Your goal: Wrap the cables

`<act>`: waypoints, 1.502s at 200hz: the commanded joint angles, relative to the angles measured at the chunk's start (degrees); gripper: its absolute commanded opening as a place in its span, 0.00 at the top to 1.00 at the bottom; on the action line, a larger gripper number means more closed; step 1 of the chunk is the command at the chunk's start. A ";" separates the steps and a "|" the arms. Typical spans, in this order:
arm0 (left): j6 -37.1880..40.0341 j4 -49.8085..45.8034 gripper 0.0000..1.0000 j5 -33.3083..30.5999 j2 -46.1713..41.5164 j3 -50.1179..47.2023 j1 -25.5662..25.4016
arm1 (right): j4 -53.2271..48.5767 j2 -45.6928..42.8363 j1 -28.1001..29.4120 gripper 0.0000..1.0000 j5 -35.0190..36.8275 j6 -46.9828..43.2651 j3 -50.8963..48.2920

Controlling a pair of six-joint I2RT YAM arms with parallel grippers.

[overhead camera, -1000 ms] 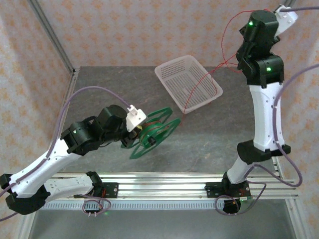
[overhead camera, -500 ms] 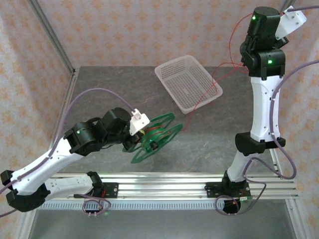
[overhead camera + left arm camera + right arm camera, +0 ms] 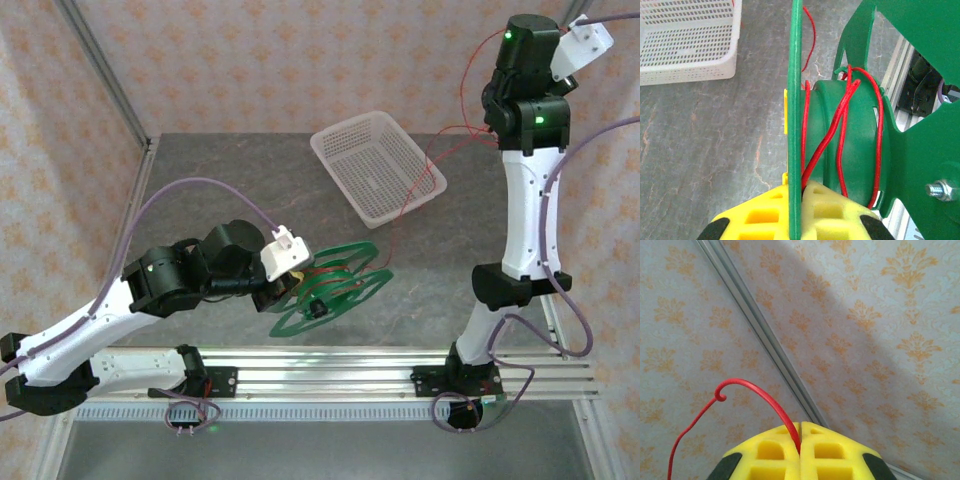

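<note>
Overhead, the red cable (image 3: 392, 235) rises from the green spool (image 3: 345, 298) past the basket (image 3: 350, 124). Left wrist view: left gripper (image 3: 795, 215) clamped on the spool's flange, cable wound round the hub. Right wrist view: right gripper (image 3: 800, 440) pinching the cable.

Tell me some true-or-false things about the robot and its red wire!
1. The left gripper clamps the green spool by one flange. True.
2. The green spool lies inside the white basket. False: it is outside the basket, held by the left gripper.
3. The right gripper pinches the red wire between its yellow pads. True.
4. The spool's middle is bare. False: a few turns of red wire already wrap it.
</note>
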 commanded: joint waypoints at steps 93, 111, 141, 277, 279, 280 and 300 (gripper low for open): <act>3.79 -3.07 1.00 -24.81 14.15 3.13 0.19 | -2.58 -5.60 -1.58 1.00 -14.64 11.35 4.12; 2.35 -5.12 1.00 -25.39 17.86 6.70 2.55 | -3.53 -6.66 -1.60 1.00 -20.85 15.56 4.08; -0.13 -9.98 1.00 -28.39 23.41 11.02 6.20 | -2.69 -8.45 -1.65 1.00 -28.59 19.43 3.72; -14.54 -16.75 1.00 -31.03 33.55 25.40 25.81 | 5.66 -8.88 4.40 1.00 -57.45 35.29 2.68; -14.71 -16.85 1.00 -30.93 33.82 25.69 26.21 | 5.68 -8.84 4.55 1.00 -57.71 35.38 2.87; -14.76 -16.92 1.00 -30.91 33.93 25.86 26.39 | 5.69 -8.77 4.61 1.00 -57.83 35.40 2.94; -17.93 -18.26 1.00 -30.58 36.40 29.47 29.90 | 6.09 -8.22 6.46 1.00 -59.88 35.68 3.59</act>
